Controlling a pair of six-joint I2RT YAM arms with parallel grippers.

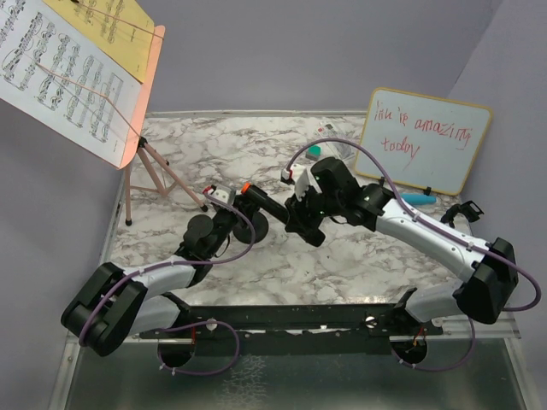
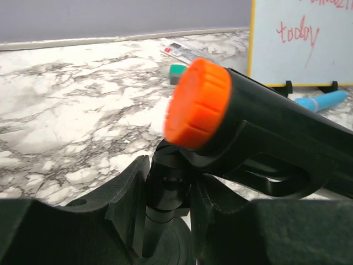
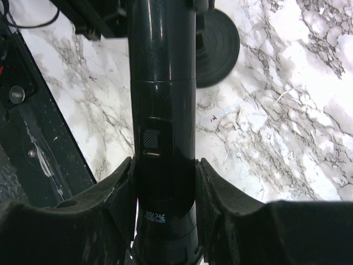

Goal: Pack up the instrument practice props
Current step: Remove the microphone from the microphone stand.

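- Over the middle of the marble table [image 1: 342, 265], the right gripper [image 3: 164, 171] is clenched on the black microphone [image 3: 162, 94], with one finger pressed to each side of its body.
- Just to its left, the left gripper [image 2: 168, 190] is clamped on the thin stem of a black mic pole [image 2: 161, 212]. The microphone's orange-capped end rests tilted in the clip at the top of the pole.
- The pink music rack [image 1: 150, 81] stands on its tripod legs by the left edge, toward the far left corner. It carries sheet-music pages [image 1: 60, 77].
- The blue marker [image 1: 419, 198] lies near the right edge, at the foot of the whiteboard [image 1: 425, 137].
- A green eraser [image 1: 314, 151] and a flat clear packet lie near the far edge.
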